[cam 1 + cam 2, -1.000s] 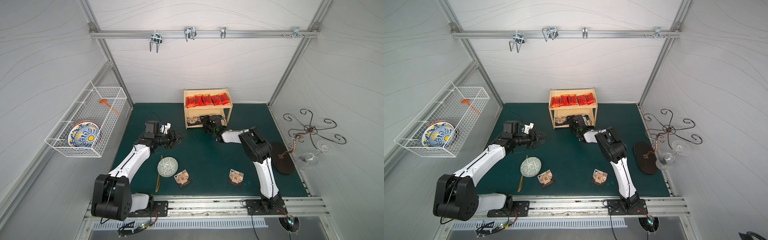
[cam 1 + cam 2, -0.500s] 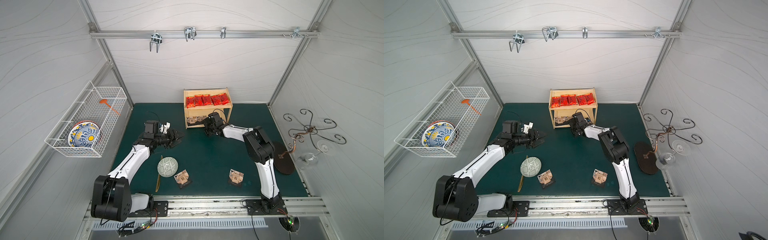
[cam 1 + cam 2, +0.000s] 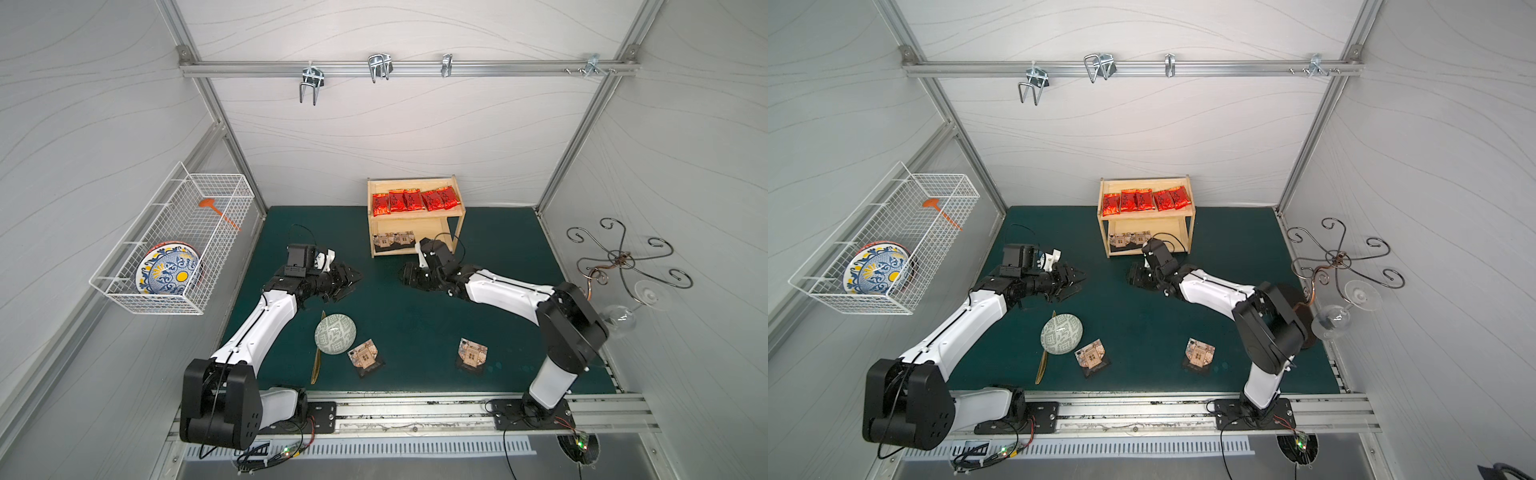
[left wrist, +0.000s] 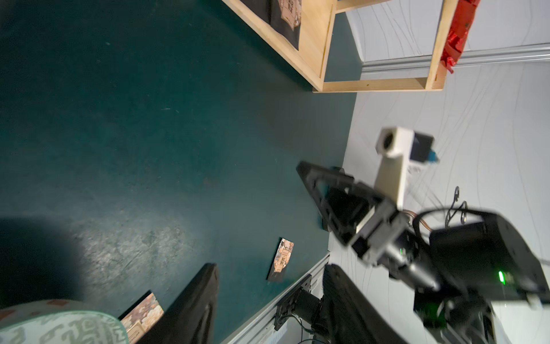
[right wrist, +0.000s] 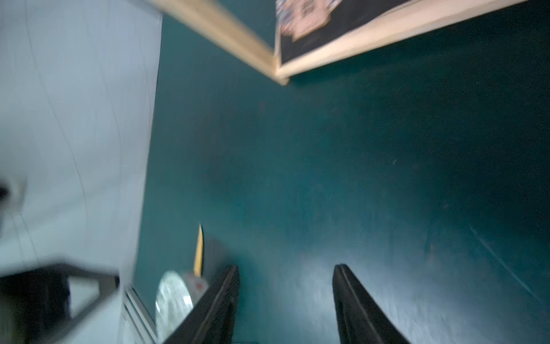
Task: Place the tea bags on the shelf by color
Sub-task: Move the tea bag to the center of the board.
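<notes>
So the right gripper [image 3: 409, 276] has just backed out of the shelf [image 3: 460, 232] onto the open mat, with its jaws partway apart and nothing between them. Two brown pouches [image 3: 392, 240] sit on the lower tier, with five red sachets [image 3: 413, 200] up top. The left gripper [image 3: 351, 280] hangs mid-mat, parted and empty too. Looks like a drop-off just finished, leaving two to fetch at the near edge: the pouch by the bowl [image 3: 365, 356] and the right pouch [image 3: 471, 352]
</notes>
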You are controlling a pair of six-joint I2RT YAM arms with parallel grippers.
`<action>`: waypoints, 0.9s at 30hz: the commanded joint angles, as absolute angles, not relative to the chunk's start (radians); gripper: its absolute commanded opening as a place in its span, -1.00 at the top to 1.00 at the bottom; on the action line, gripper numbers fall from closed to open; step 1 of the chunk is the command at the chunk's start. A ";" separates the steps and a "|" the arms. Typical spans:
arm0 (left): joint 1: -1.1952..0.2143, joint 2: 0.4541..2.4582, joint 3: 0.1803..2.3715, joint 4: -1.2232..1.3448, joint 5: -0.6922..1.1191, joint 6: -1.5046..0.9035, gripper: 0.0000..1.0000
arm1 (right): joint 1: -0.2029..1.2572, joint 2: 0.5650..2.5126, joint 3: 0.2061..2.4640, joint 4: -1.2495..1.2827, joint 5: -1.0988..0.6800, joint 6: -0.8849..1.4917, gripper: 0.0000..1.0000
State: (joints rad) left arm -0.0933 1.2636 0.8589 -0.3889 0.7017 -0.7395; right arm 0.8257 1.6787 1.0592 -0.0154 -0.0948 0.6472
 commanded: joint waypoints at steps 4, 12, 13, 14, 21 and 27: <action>-0.088 1.239 0.927 -0.472 0.595 -0.701 -0.23 | 1.178 1.667 0.922 0.015 0.146 0.084 -0.31; -0.086 1.230 0.920 -0.495 0.565 -0.697 -0.24 | 1.321 1.771 0.934 0.087 0.085 -0.014 -0.27; -0.087 1.230 0.914 -0.492 0.565 -0.698 -0.24 | 1.328 1.781 0.939 0.092 0.087 -0.020 -0.30; -0.086 1.230 0.909 -0.491 0.566 -0.701 -0.24 | 1.330 1.791 0.950 0.091 0.080 -0.026 -0.36; -0.086 1.213 0.893 -0.504 0.558 -0.694 -0.23 | 1.336 1.874 1.031 0.104 0.037 -0.045 -0.48; -0.083 1.190 0.877 -0.511 0.555 -0.690 -0.23 | 1.321 1.952 1.067 0.074 0.068 -0.032 -0.52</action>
State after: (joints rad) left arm -0.0921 1.2121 0.8783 -0.5125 0.5640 -0.7097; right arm 1.3273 1.9190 1.0611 0.0937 0.0536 -0.0269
